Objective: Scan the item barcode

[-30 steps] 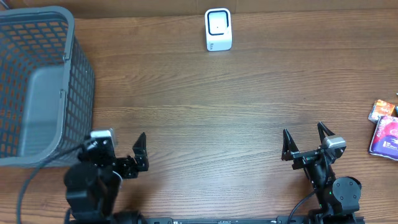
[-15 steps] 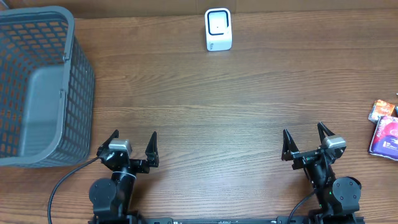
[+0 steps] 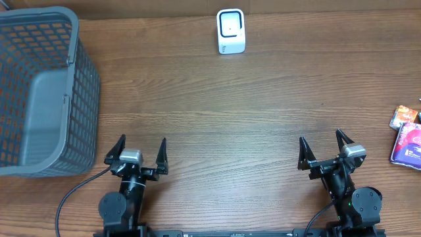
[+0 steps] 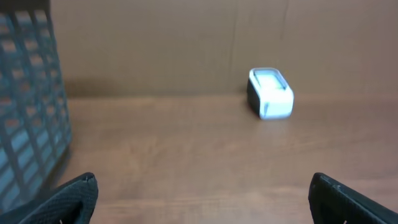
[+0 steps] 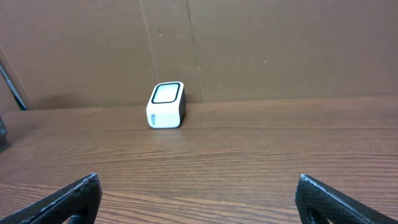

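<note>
Basket (image 3: 85,99) stands left, scanner (image 3: 231,31) at back, packets (image 3: 409,143) right.

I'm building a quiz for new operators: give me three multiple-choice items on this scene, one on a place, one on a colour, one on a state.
1. Where is the scanner? A) far side, centre B) near edge C) right edge
2. What colour is the basket? A) red B) grey C) white
3. How are the left end effector and right end effector? A) both open, empty B) both shut C) one shut
Answers: A, it stands far and central; B, its mesh is grey; A, both spread, nothing between.
</note>
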Robot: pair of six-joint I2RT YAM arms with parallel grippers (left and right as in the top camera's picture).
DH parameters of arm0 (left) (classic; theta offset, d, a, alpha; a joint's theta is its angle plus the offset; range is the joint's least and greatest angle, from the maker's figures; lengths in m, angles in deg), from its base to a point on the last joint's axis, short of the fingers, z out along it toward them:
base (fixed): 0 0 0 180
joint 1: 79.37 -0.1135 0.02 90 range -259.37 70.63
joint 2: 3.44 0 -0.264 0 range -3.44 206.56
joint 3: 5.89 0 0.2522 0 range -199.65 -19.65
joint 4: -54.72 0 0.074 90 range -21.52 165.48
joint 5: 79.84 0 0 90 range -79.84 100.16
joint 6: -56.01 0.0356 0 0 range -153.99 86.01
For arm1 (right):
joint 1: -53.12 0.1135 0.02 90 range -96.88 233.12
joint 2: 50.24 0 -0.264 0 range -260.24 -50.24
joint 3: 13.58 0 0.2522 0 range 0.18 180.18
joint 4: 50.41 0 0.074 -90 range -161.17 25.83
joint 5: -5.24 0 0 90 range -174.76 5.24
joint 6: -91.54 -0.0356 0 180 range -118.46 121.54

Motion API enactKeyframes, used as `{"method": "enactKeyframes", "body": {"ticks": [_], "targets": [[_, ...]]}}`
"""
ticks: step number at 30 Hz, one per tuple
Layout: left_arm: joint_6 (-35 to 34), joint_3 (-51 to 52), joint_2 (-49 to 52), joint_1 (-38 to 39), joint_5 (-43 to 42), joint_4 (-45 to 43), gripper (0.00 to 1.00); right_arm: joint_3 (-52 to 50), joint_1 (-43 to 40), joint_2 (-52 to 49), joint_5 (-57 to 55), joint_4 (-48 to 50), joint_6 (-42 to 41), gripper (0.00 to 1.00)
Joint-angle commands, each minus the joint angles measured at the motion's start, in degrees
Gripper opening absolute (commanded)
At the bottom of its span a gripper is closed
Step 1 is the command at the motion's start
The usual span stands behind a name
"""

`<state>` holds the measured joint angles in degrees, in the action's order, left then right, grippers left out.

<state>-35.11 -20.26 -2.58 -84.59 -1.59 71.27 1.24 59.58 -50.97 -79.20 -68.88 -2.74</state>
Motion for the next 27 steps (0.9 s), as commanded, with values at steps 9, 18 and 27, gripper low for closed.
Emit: {"method": "enactKeyframes", "body": {"ticks": [9, 18, 27], "targets": [[2.23, 0.33, -0.68, 0.26, 1.36, 0.74, 1.00, -0.59, 0.17, 0.57, -0.39, 0.28, 0.22, 1.00], [2.25, 0.33, -0.66, 0.26, 1.40, 0.66, 1.00, -0.59, 0.17, 0.57, -0.39, 0.31, 0.22, 1.00], [2.25, 0.33, -0.66, 0.26, 1.40, 0.63, 1.00, -0.59, 0.17, 0.57, -0.39, 0.31, 0.24, 1.00]]}}
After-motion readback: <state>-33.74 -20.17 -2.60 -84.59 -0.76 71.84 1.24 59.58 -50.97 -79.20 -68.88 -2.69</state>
